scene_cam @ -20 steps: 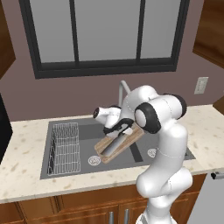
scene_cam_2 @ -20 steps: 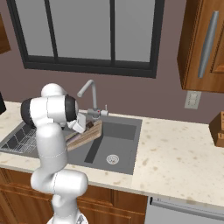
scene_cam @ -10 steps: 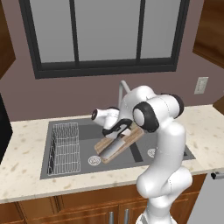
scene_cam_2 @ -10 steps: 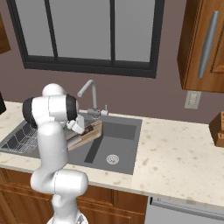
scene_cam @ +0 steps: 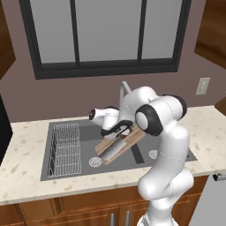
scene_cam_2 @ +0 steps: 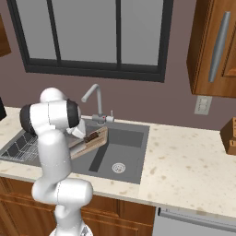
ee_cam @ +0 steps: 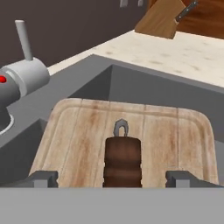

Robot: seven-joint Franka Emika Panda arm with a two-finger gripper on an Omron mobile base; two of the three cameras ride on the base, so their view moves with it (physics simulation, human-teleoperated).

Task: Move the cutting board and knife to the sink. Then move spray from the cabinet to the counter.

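Observation:
The cutting board lies tilted across the divider of the dark sink, its right end raised. In the right base view the board rests by the faucet. The knife lies on the board, dark handle between my fingertips without touching them. My gripper hovers low over the board's middle, open; in the hand view the gripper has its tips far apart. The wall cabinet at the upper right is shut. The spray is out of view.
A wire rack fills the left end of the sink's left basin. The curved faucet rises behind the sink, its handle close to my hand's left. A wooden knife block stands far right on the beige counter.
My hand has shifted slightly left over the board. The board lies as before; the knife now lies flat on it.

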